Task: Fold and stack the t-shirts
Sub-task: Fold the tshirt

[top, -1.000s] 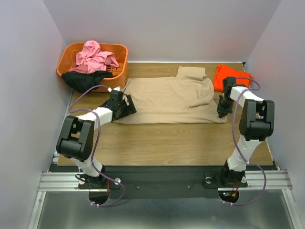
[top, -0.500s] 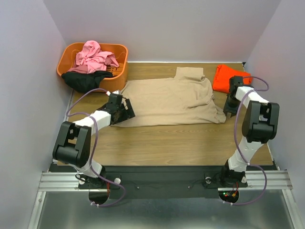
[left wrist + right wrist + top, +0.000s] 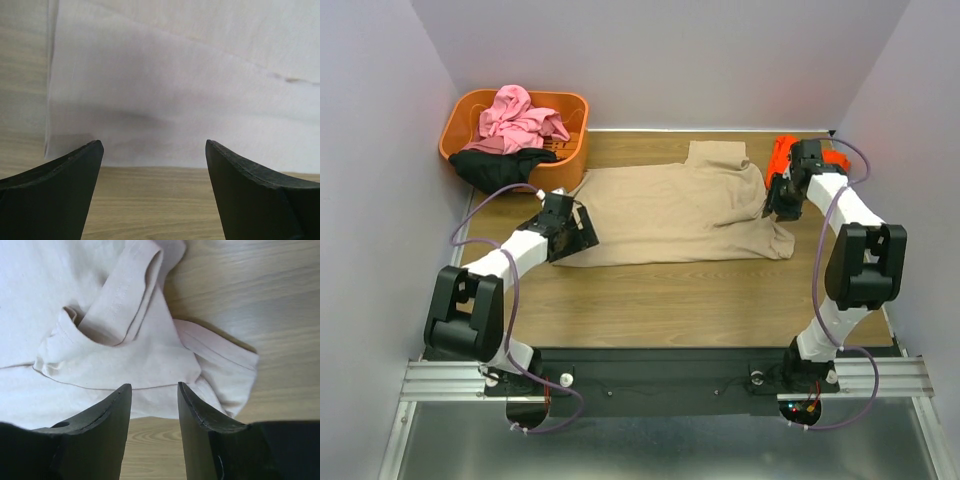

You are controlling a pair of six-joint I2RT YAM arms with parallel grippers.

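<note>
Right gripper (image 3: 782, 203) gone from tan t-shirt (image 3: 670, 210) near-right corner, moved far beside orange-red t-shirt (image 3: 779, 160); jaws parted, empty. Left gripper (image 3: 578, 228) spread wide, empty, at near-left corner.

Seen from above, the left arm (image 3: 510, 255) stretches low from its base at 7 o'clock toward 10 o'clock, its left gripper (image 3: 583, 231) pointing to 4 o'clock with jaws spread wide. The right arm (image 3: 861, 262) rises from 5 o'clock to 2 o'clock, elbow bent; its right gripper (image 3: 773, 208) aims down toward 7 o'clock, jaws narrowly parted and holding nothing.
</note>
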